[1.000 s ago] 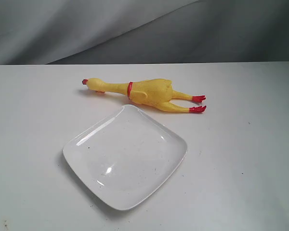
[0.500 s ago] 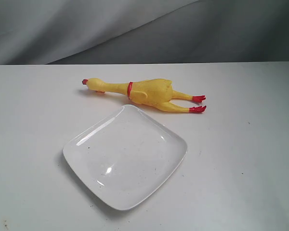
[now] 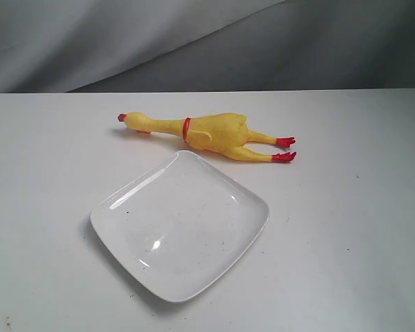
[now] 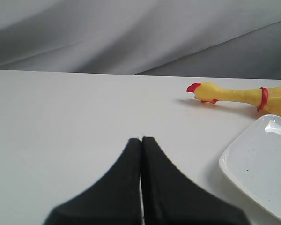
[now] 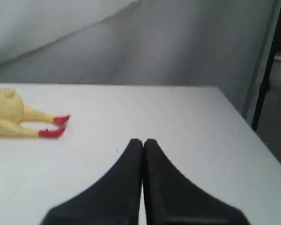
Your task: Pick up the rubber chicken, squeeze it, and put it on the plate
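Note:
The rubber chicken [image 3: 207, 134] lies flat on the white table, red beak to the left and red feet to the right, just behind the plate [image 3: 180, 225]. The glossy white square plate holds nothing. Neither gripper shows in the exterior view. In the left wrist view my left gripper [image 4: 141, 139] is shut with nothing in it, well short of the chicken's head [image 4: 203, 90] and beside the plate's corner [image 4: 257, 161]. In the right wrist view my right gripper [image 5: 143, 140] is shut and holds nothing, apart from the chicken's red feet [image 5: 54, 126].
A grey cloth backdrop [image 3: 207, 41] hangs behind the table. The table's side edge [image 5: 246, 126] runs well to the right of my right gripper, with a dark stand [image 5: 267, 70] beyond it.

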Controlling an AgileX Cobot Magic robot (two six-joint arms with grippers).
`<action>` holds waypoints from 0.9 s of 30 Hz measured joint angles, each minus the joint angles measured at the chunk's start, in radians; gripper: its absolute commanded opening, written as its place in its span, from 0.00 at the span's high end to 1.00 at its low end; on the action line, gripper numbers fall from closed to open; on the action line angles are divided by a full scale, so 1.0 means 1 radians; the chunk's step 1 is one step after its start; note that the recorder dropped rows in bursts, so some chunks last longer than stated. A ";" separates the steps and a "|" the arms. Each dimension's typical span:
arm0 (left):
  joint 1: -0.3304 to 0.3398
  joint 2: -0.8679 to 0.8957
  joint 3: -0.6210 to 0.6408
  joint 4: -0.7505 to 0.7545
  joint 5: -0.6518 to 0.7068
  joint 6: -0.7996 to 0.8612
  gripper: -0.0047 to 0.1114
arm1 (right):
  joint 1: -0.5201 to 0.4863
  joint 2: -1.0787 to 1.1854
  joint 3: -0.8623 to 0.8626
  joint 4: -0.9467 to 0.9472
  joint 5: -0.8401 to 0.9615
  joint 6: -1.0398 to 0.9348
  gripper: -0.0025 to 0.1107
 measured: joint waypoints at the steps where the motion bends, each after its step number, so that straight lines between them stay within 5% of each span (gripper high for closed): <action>1: 0.000 0.000 0.000 0.000 0.000 0.000 0.96 | 0.000 0.000 0.000 0.000 -0.047 0.000 0.98; 14: 0.000 0.000 0.000 0.000 0.000 0.000 0.96 | 0.000 -0.004 0.000 0.000 -0.836 0.000 0.98; 18: 0.000 0.000 0.000 0.000 0.000 0.000 0.96 | 0.000 -0.004 0.000 0.002 -1.024 0.276 0.98; 21: 0.000 0.000 0.000 0.000 0.000 0.000 0.96 | 0.000 0.026 -0.117 0.004 -0.806 0.415 0.98; 27: 0.000 0.000 0.000 0.000 0.000 0.000 0.96 | 0.000 0.416 -0.580 -0.132 -0.264 0.347 0.98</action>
